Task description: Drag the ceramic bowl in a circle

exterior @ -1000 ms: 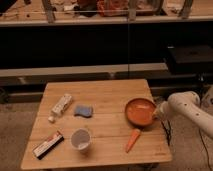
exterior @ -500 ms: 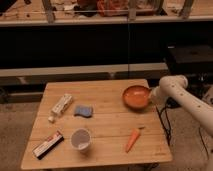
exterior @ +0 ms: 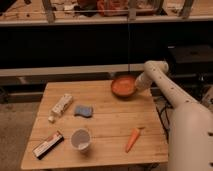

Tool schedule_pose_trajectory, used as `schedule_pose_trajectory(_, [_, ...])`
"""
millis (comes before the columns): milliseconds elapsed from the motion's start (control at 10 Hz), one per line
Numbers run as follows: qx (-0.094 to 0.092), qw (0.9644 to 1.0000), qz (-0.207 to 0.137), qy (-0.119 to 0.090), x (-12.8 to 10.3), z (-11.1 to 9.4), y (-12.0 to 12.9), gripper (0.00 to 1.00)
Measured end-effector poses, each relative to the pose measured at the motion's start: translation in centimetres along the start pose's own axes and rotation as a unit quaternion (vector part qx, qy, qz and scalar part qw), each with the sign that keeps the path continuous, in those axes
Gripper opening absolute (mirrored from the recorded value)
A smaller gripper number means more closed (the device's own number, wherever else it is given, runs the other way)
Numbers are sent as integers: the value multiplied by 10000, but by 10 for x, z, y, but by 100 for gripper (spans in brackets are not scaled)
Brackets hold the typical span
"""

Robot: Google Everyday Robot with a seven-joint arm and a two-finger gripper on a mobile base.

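The ceramic bowl (exterior: pixel 122 86) sits upright near the far right corner of the wooden table (exterior: pixel 107 127), mouth up; being round, it has no long axis and points no particular way; the gripper (exterior: pixel 136 86) is at its right rim, though whether it grips there I cannot tell; the drag seems engaged, but how much of the circle is left is not shown.

Round orange-red ceramic bowl (exterior: pixel 123 86): glossy inside. Light tan wooden table (exterior: pixel 112 125), plain grain. Gripper (exterior: pixel 137 86) of the cream-white robot arm (exterior: pixel 170 95) is at the bowl's right rim (its own colour is lost in shadow). White oblong pack (exterior: pixel 61 106); blue soft pad (exterior: pixel 83 110); clear plastic cup (exterior: pixel 80 139); orange carrot-shaped piece (exterior: pixel 132 139); dark flat bar (exterior: pixel 48 145) with red and white bands.
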Motion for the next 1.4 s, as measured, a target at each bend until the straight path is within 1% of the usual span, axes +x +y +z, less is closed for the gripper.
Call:
schedule_pose_trajectory(200, [25, 9994, -263, -229, -24, 3, -6, 0])
schedule_pose_trajectory(300, [38, 9988, -351, -335, -39, 3, -2, 0])
schedule_pose_trajectory(500, [109, 9971, -529, -528, -80, -4, 21, 0])
schedule_pose_trajectory(600, [178, 9962, -610, -600, -98, -9, 33, 0])
schedule_pose_trajectory(700, [288, 9948, -713, -673, -119, -16, 47, 0])
schedule_pose_trajectory(800, [384, 9934, -804, -723, -138, -23, 63, 0])
schedule_pose_trajectory(900, [434, 9929, -824, -740, -153, -30, 81, 0])
schedule_pose_trajectory(1000, [439, 9931, -827, -712, -160, -35, 91, 0])
schedule_pose_trajectory(1100, [408, 9939, -800, -639, -163, -40, 101, 0])
schedule_pose_trajectory(1200, [376, 9951, -729, -548, -162, -43, 110, 0])
schedule_pose_trajectory(1300, [334, 9968, -587, -426, -153, -46, 122, 0])
schedule_pose_trajectory(1400, [292, 9982, -405, -318, -140, -48, 134, 0])
